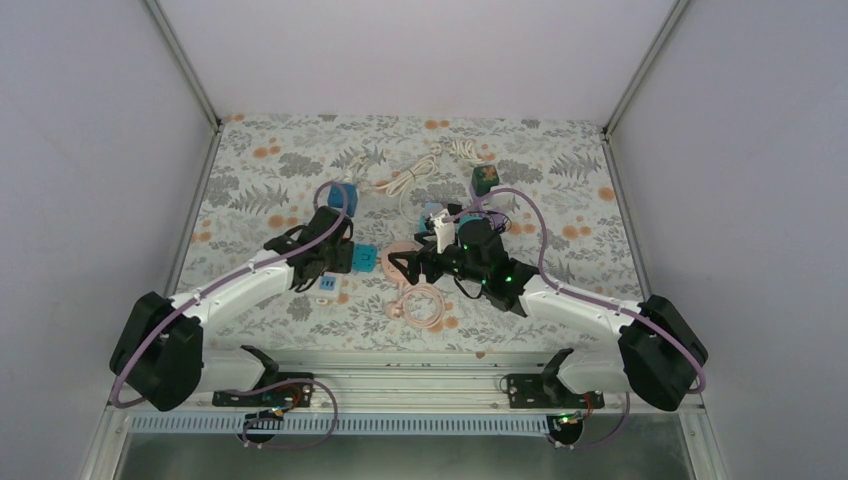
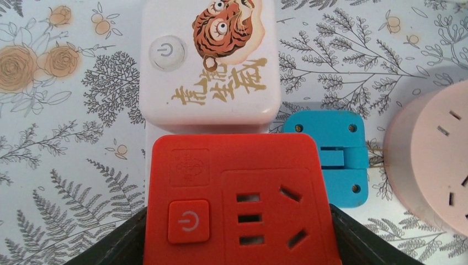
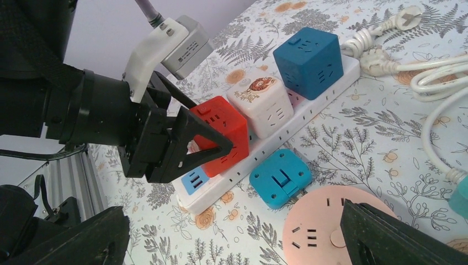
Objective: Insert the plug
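— So, where's the red cube adapter point(image 3: 218, 113)?
— Clamped in the left hand point(image 1: 335, 255), upright on the white power strip point(image 3: 301, 118), beside the tiger-print cube point(image 3: 265, 105).
— And the right hand point(image 1: 405, 263)?
— Fingers wide apart, empty, over the pink round socket point(image 3: 320, 232). Seating looks like a straight downward press, the left's job.

A laboratory robot cell is shown: a floral-clothed table point(image 1: 300, 150) is boxed in by plain white panels point(image 1: 90, 150) on aluminium posts point(image 1: 185, 65), a left arm point(image 1: 240, 285) and a right arm point(image 1: 580, 305) are bolted to a metal rail point(image 1: 400, 385) at its near edge, and a power strip point(image 3: 282, 138) is laid out on it
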